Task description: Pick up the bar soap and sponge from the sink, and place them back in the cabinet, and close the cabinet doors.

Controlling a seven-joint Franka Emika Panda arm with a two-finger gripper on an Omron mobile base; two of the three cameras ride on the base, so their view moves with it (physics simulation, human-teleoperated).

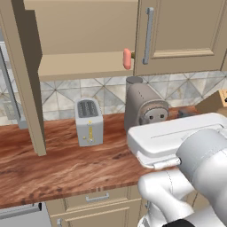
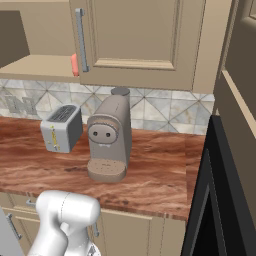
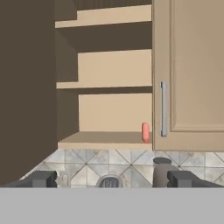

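Claw: the claw [image 3: 109,179] is wide open and holds nothing. Its two dark tips stand far apart and point at the cabinet.

Bar soap: the pink bar soap [image 1: 127,59] stands on its edge at the front of the bottom shelf, just beside the right door.

Cabinet: the cabinet [image 3: 109,70] has bare tan shelves inside.

Cabinet doors: the right door [image 1: 181,31] looks shut, with its silver handle [image 1: 148,35] next to the soap. The left door [image 1: 24,84] is swung wide open, out over the counter [image 1: 57,164].

Sponge: I cannot see it on the shelves. The sink is not in these pictures.

Other things: a toaster [image 1: 89,121] and a coffee machine [image 2: 109,140] sit on the counter under the cabinet.

Step now: the soap looks put away. I think the sponge comes next, or closing the open door.

Next move: if the sponge is not put away yet, the arm must go to the sink and grab it with the open claw. If it is, the claw must push the left door shut. The soap sits close to the edge, so it could get bumped.
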